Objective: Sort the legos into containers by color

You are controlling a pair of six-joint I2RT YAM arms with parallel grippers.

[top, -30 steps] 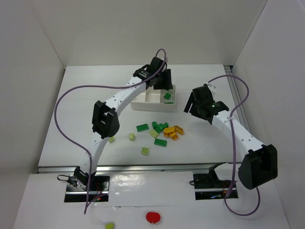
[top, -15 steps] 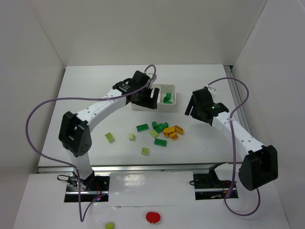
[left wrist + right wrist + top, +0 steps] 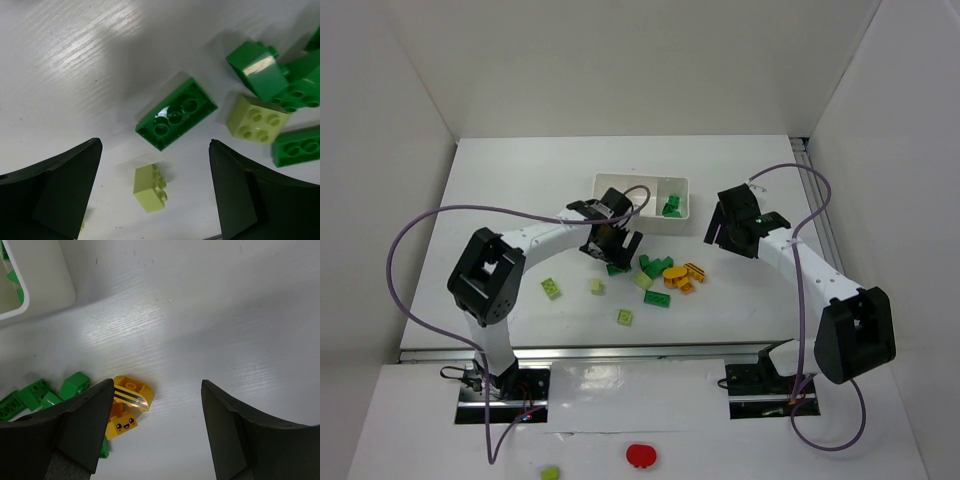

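Left gripper [image 3: 611,246] covers the white tray's [image 3: 642,178] near-left edge in the top view, and the dividers there are hard to make out. The right wrist view cuts the tray off at a corner.

Left gripper: jaws wide apart and empty, over a glossy dark green studded brick [image 3: 176,114] and a small pale lime brick [image 3: 150,187].

Right gripper [image 3: 724,228]: likewise spread, holding nothing, above a rounded orange-yellow striped brick [image 3: 131,392].

Dark green legos [image 3: 671,206] lie in the tray's right compartment. The other legos [image 3: 660,272] lie scattered before the tray.

Table [image 3: 500,200]: white and faintly grained, with white walls [image 3: 620,70] enclosing it.
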